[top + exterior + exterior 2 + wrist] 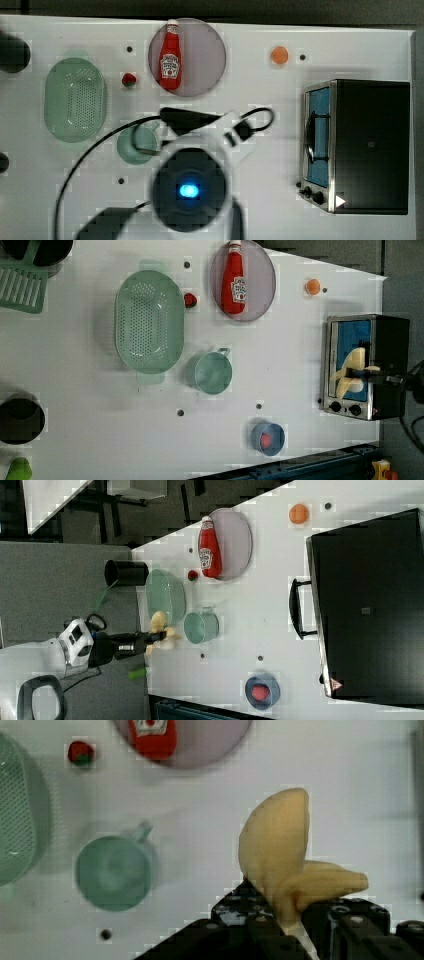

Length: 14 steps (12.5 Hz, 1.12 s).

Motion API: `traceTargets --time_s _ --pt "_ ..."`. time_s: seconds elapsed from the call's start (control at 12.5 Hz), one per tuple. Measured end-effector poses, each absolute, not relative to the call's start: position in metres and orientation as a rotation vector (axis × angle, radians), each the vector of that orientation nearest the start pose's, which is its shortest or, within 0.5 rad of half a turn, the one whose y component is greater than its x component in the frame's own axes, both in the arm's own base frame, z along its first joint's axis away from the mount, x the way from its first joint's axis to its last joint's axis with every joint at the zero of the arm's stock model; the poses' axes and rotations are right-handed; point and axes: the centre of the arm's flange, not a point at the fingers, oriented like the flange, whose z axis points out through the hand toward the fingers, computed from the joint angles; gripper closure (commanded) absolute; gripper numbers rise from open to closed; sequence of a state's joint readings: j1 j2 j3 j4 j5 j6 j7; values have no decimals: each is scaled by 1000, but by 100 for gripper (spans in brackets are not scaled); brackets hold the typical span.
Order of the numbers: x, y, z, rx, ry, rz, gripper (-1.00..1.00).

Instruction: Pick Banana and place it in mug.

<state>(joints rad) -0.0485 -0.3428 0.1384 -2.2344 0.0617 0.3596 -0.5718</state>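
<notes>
Near the bench's middle in the top view, the mug (136, 145) stands beside the arm, and a red ketchup bottle (170, 55) with a white label I cannot read lies on a round plate (205, 55) by one long edge. From the left view, the gripper (361, 373) pinches the banana (349, 372) in the air, seen against the toaster oven (385, 365) at the bench's short end. Up close in the wrist view, the banana (277, 845) is held clear of the mug (112, 872).
</notes>
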Motion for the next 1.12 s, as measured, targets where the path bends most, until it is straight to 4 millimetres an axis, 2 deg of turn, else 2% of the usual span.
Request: traceTargets --time_s 0.24,0.32,0.4,0.48,0.64,0.88,1.12 --pt "449 126 488 -3143 261 30 49" --pt "447 152 475 -3143 309 53 49" --pt "444 186 452 -3130 372 98 49" --pt "441 201 435 -3130 406 132 49" --pt "441 227 394 -3109 443 190 49" --pt "444 254 339 -3082 488 275 49" --pt "453 254 296 -3049 559 335 49"
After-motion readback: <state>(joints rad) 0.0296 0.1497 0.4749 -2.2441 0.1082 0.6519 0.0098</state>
